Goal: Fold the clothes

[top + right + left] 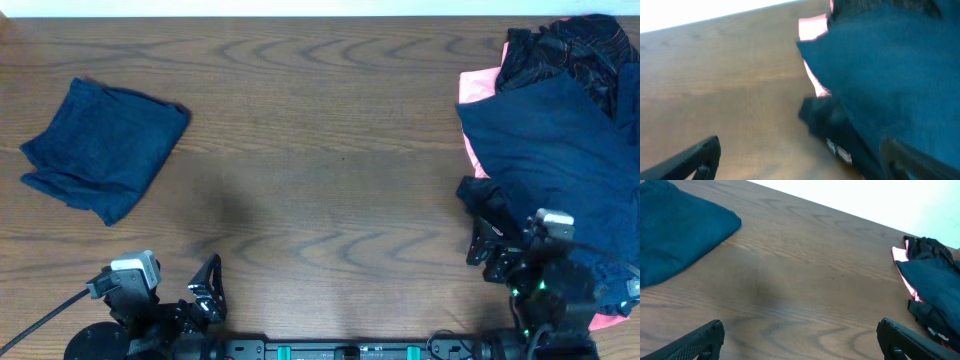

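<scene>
A folded dark blue garment (pixel 102 148) lies at the far left of the table; it also shows in the left wrist view (pixel 675 235). A heap of unfolded clothes sits at the right: a navy garment (pixel 555 150) on top, a pink one (pixel 478 85) under it, and a black patterned one (pixel 560 50) behind. The navy garment fills the right part of the right wrist view (pixel 890 70). My left gripper (pixel 205 290) is open and empty at the front left. My right gripper (pixel 490 250) is open at the heap's near-left edge, one finger over the cloth.
The wooden table (pixel 330 150) runs between the folded garment and the heap. A dark garment with a small label (pixel 839 150) lies at the heap's near edge. The table's front edge is close under both arm bases.
</scene>
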Controlling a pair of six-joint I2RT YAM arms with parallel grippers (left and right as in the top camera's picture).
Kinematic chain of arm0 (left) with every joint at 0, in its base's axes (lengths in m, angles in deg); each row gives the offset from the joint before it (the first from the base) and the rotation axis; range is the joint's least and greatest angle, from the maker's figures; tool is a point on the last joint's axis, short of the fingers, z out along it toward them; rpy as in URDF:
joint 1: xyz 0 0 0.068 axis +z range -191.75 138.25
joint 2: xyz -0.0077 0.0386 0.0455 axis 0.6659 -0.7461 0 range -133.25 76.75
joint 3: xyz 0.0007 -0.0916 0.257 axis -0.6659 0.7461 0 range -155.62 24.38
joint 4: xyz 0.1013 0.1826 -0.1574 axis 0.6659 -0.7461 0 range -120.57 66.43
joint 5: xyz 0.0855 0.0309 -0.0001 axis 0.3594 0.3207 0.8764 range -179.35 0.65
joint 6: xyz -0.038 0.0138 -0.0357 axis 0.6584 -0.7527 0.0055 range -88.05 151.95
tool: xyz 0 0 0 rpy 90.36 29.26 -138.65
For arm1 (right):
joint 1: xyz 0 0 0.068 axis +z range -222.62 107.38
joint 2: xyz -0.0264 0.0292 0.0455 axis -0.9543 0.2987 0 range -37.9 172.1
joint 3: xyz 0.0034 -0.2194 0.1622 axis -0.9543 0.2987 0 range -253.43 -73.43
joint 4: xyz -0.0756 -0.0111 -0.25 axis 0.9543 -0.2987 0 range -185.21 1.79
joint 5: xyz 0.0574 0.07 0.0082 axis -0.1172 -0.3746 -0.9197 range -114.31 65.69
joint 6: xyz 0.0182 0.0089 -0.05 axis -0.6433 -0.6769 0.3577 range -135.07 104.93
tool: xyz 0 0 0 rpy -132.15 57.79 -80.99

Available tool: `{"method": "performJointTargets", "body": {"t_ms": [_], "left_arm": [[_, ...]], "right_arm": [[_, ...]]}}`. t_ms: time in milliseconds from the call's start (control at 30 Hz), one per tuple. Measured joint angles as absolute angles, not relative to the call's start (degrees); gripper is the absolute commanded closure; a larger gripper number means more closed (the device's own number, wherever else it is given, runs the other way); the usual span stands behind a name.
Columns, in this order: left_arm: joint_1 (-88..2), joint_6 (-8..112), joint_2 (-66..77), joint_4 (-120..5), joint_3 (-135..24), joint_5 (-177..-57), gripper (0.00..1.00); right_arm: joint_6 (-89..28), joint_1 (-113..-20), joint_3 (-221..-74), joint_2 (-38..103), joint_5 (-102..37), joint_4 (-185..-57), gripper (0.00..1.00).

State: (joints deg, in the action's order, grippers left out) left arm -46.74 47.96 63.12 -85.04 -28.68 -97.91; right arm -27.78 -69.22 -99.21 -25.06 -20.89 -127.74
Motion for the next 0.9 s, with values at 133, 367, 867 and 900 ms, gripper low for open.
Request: {"method": "performJointTargets", "body": {"t_ms": [133,367,867,900], "left_arm": [[-46.7,48.0,63.1,-85.0,-28.6,-97.9,0.02],[-46.7,48.0,63.1,-85.0,-28.6,-97.9,0.02],[-46.7,48.0,63.1,-85.0,-28.6,-97.9,0.02],[-46.7,48.0,63.1,-85.0,-28.6,-97.9,0.02]], "right_arm": [[-25.9,-69.2,-90.1,-33.4,-21.6,-119.1,0.01],[-20.5,-69.2,-78.0,-37.0,-22.4,-98.3,0.01],[-13.1,-69.2,-74.1,-37.2,-23.1,-92.6,0.01],[-13.0,-69.2,-74.1,-37.2,-23.1,-92.6,0.01]]}}
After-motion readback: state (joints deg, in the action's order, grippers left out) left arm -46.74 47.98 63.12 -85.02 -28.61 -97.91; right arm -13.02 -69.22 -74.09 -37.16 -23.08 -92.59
